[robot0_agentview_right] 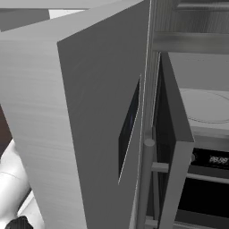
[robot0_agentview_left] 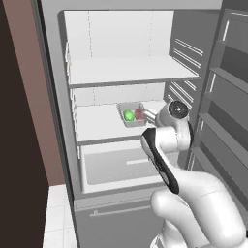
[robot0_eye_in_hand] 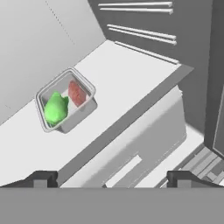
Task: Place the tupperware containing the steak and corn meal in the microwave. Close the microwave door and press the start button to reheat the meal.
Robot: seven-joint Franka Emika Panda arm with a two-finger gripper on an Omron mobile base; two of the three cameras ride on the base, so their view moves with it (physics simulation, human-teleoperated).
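The tupperware (robot0_agentview_left: 131, 115) (robot0_eye_in_hand: 65, 100), a clear greyish tub, rests on the middle shelf of an open fridge, towards the back. Inside it lies the steak and corn meal: a green lump (robot0_eye_in_hand: 55, 108) and a red lump (robot0_eye_in_hand: 77, 92). My gripper (robot0_eye_in_hand: 113, 179) is open, its tips far apart, and hovers in front of the shelf edge, short of the tub and holding nothing. The microwave (robot0_agentview_right: 206, 109) shows at the right, with its pale cavity, turntable and digital display (robot0_agentview_right: 218, 159). The microwave door (robot0_agentview_right: 175, 147) stands swung open, with its vertical bar handle (robot0_agentview_right: 147, 179) in front.
The fridge has an upper shelf (robot0_agentview_left: 126, 72), a drawer (robot0_agentview_left: 121, 167) under the tub's shelf, and door racks (robot0_agentview_left: 227, 92) on the right. The open fridge door (robot0_agentview_right: 67, 116) blocks most of the right base view. A dark wall (robot0_agentview_left: 14, 121) stands at the left.
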